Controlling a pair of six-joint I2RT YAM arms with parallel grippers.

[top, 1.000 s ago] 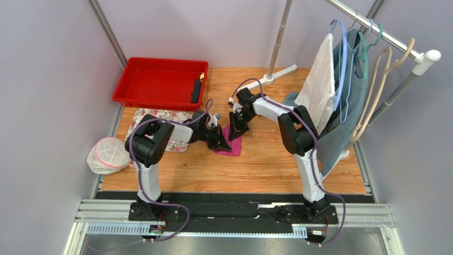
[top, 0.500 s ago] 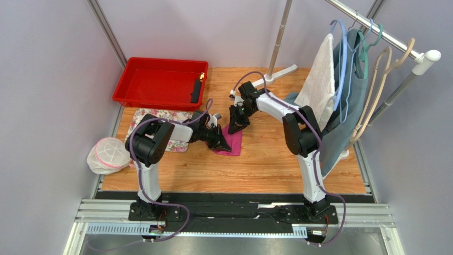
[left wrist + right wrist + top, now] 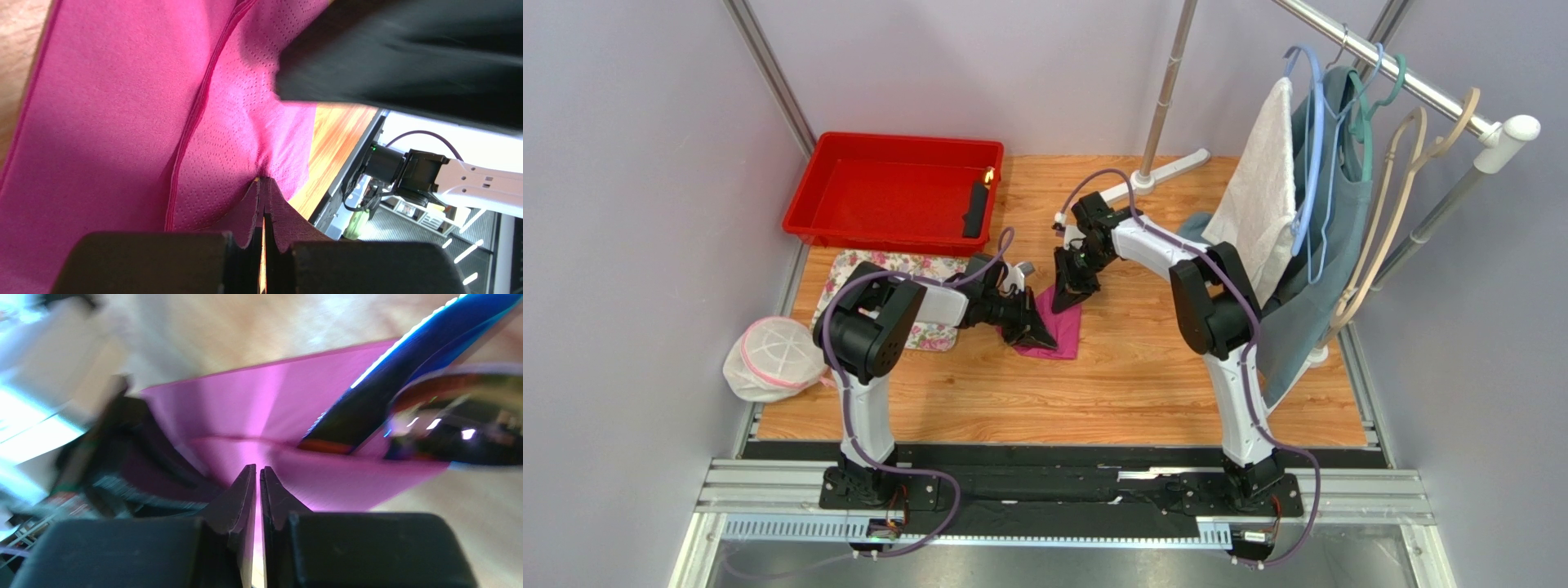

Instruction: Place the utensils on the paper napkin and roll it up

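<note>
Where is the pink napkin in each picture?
Top view: napkin near the middle of the picture.
Left wrist view: napkin fills the left and middle.
Right wrist view: napkin stretches across the middle.
Shared landmark: the wooden table under it shows in all three.

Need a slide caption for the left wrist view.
Left wrist view: left fingers pinched shut on a raised fold of the magenta paper napkin, right fingers blurred just above.
</note>
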